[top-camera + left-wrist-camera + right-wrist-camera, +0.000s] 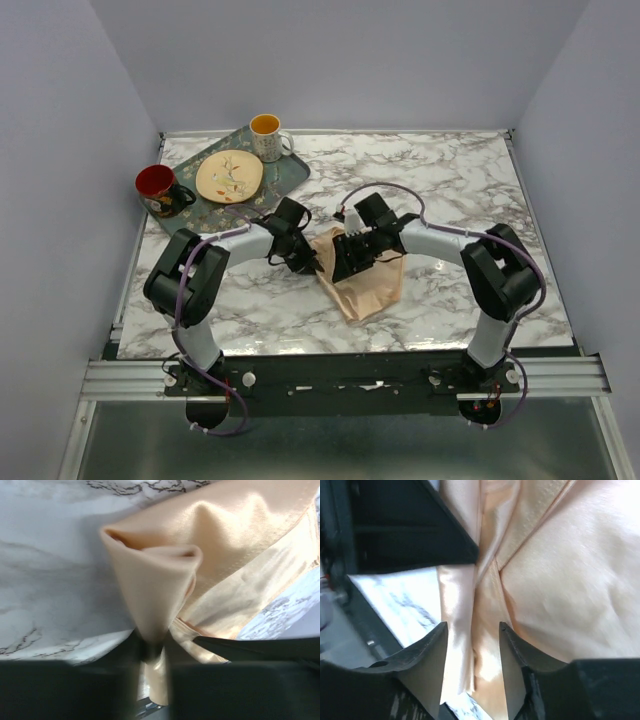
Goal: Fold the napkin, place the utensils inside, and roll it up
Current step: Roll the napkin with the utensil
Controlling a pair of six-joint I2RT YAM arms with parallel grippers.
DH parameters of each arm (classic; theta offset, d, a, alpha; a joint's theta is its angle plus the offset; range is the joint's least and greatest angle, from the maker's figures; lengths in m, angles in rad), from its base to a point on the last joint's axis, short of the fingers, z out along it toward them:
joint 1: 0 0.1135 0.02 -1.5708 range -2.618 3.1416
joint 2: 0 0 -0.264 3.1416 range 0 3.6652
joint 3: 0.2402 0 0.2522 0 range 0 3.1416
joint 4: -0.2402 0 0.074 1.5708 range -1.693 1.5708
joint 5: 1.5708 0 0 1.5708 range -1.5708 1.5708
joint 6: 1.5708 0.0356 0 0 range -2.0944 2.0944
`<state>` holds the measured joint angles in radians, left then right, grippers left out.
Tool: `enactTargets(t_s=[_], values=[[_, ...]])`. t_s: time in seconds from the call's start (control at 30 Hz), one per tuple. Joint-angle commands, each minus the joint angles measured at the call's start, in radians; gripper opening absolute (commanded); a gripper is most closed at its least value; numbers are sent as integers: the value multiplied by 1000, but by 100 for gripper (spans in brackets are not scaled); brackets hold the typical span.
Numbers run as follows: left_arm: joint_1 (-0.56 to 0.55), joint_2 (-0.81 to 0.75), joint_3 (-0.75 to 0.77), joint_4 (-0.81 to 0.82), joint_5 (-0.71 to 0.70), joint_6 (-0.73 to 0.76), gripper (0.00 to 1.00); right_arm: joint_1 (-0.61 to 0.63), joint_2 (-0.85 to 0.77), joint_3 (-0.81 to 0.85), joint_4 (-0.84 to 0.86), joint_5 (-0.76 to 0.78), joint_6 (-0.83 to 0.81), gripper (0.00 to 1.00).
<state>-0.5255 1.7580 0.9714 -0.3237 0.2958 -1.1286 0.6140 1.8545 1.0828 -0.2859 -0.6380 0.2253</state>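
Note:
The peach-tan napkin [368, 287] lies crumpled and partly folded on the marble table between my two arms. My left gripper [313, 262] is at its left edge, shut on a raised fold of the cloth; in the left wrist view the napkin [240, 540] rises in a pinched ridge out of that gripper [152, 650]. My right gripper [346, 260] is just to the right of the left one. In the right wrist view it [472, 627] is open, its fingers straddling a ridge of napkin [570, 580]. No utensils are in view.
A dark patterned tray [290, 175] sits at the back left with a round cream floral plate [230, 176] and a cup with an orange inside [267, 137]. A red mug [160, 188] stands at the tray's left end. Walls close in the table's sides and back.

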Motion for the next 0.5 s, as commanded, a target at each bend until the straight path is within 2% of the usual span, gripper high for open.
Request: enactTargets(t_s=[0.0, 0.13, 0.3, 0.47], values=[[-19, 28, -20, -74, -50, -29, 0, 110, -110, 48, -191, 358, -66, 55], [-21, 18, -11, -95, -52, -63, 0, 193, -129, 68, -197, 500, -25, 57], [-28, 15, -7, -104, -60, -74, 0, 273, -138, 29, -95, 563, 60, 59], [-31, 8, -11, -103, -52, -97, 0, 334, -126, -12, -39, 719, 102, 60]])
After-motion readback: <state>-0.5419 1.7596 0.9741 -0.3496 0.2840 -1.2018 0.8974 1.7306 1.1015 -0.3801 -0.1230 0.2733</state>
